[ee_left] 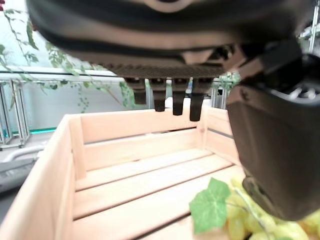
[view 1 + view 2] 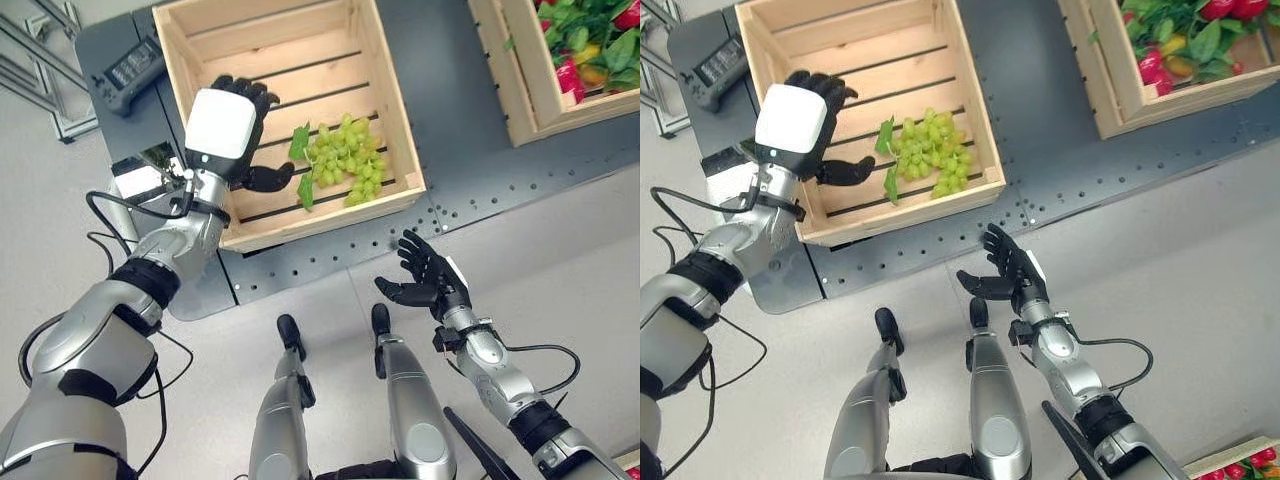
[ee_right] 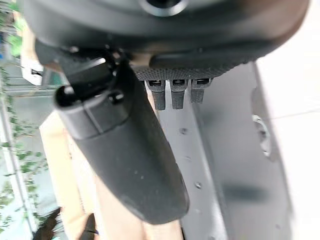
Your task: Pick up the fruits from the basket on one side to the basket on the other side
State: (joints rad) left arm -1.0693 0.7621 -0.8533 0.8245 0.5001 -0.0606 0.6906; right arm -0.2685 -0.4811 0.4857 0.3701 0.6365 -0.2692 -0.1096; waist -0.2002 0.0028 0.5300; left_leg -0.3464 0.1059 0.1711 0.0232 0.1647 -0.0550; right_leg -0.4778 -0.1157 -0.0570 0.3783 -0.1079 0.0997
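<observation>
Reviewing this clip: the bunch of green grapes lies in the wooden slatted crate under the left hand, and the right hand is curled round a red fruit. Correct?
Not quite. The right hand holds nothing: the left eye view shows it open over the grey floor. The bunch of green grapes does lie in the wooden slatted crate under the left hand.

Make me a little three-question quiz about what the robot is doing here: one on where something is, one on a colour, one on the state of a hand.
1. Where do the grapes lie?
A. in the left crate
B. on the floor
C. in the right hand

2. What colour are the grapes?
A. purple
B. green
C. red

3. How is the right hand?
A. closed on a fruit
B. open, holding nothing
C. pressing on a crate

Answers: 1 A, the bunch rests on the crate's slats beside the left hand. 2 B, the bunch is pale green with green leaves. 3 B, its fingers are spread, palm inward, in front of the table; the right crate holds other produce.
</observation>
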